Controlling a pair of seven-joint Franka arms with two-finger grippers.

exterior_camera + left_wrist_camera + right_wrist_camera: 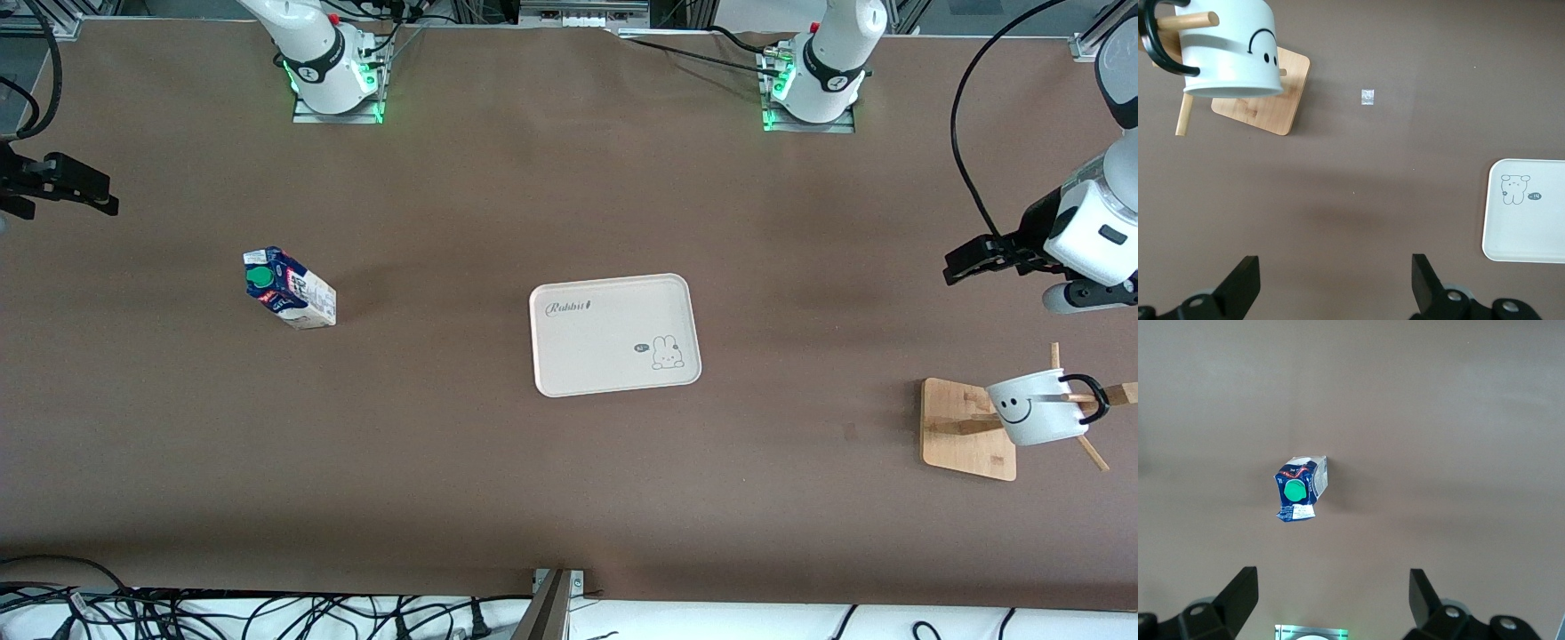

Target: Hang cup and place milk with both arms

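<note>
A: Hanging already: the cup (1033, 409) is sitting on a peg of the wooden rack (967, 428) at the left arm's end of the table, black handle looped over the peg, smiley face showing.

B: Checking the left wrist view: cup (1231, 50) is up on the peg, the rack's base (1265, 93) is lying flat on the brown table (1358, 200). Milk?

A: The milk (290, 290) is standing upright toward the right arm's end, green cap on top, well apart from the tray (614, 333). Nothing is touching it.

B: Tray is lying mid-table between milk and rack, bare, rabbit print on it.

A: Left gripper (978, 258) is hovering over the table near the rack, fingers spread wide, holding nothing. The wrist view is showing both fingers (1241, 283) apart.

B: Right gripper (76, 188) is hanging at the edge of the right arm's end, also spread wide and gripping nothing. Its wrist view is looking down on the milk (1300, 489), fingers (1238, 593) wide apart.
</note>
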